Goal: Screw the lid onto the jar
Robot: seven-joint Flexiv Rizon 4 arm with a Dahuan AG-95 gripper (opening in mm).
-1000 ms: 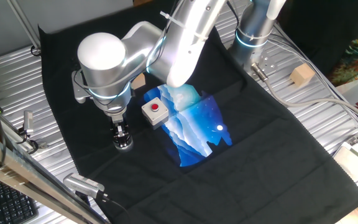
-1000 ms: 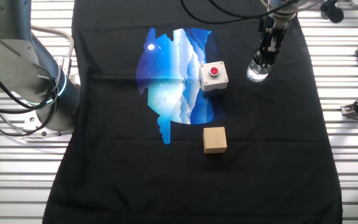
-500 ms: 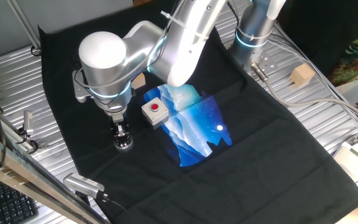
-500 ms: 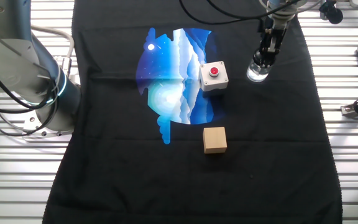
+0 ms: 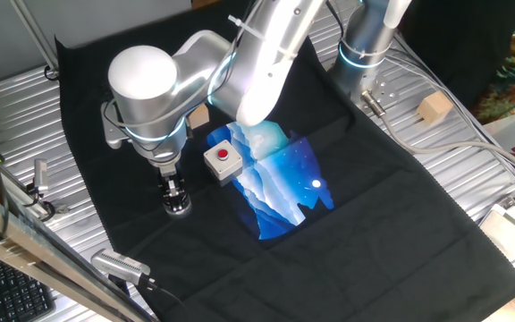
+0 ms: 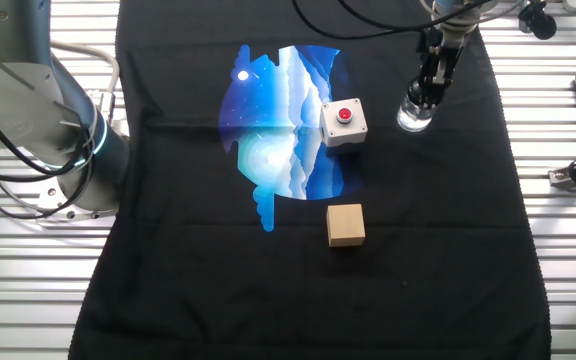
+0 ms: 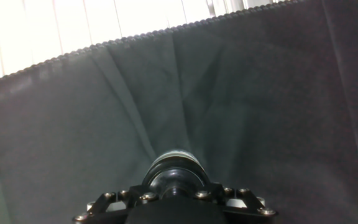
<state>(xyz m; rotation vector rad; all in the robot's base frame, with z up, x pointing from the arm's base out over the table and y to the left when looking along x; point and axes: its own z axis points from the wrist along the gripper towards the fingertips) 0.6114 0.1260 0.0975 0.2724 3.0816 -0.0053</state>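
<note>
On a black cloth (image 6: 418, 250) over a ribbed metal table (image 6: 568, 250), the gripper (image 6: 426, 95) pinches the lid (image 7: 176, 168) atop the jar (image 6: 415, 118).

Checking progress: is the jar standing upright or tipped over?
Upright: the jar stands on the black cloth directly under the claw, which reaches straight down onto its top.

We see the gripper (image 5: 175, 194) pointing straight down onto the jar (image 5: 179, 207) on the black cloth (image 5: 392, 206), left of the white box (image 5: 223, 162) with 1 red button.
</note>
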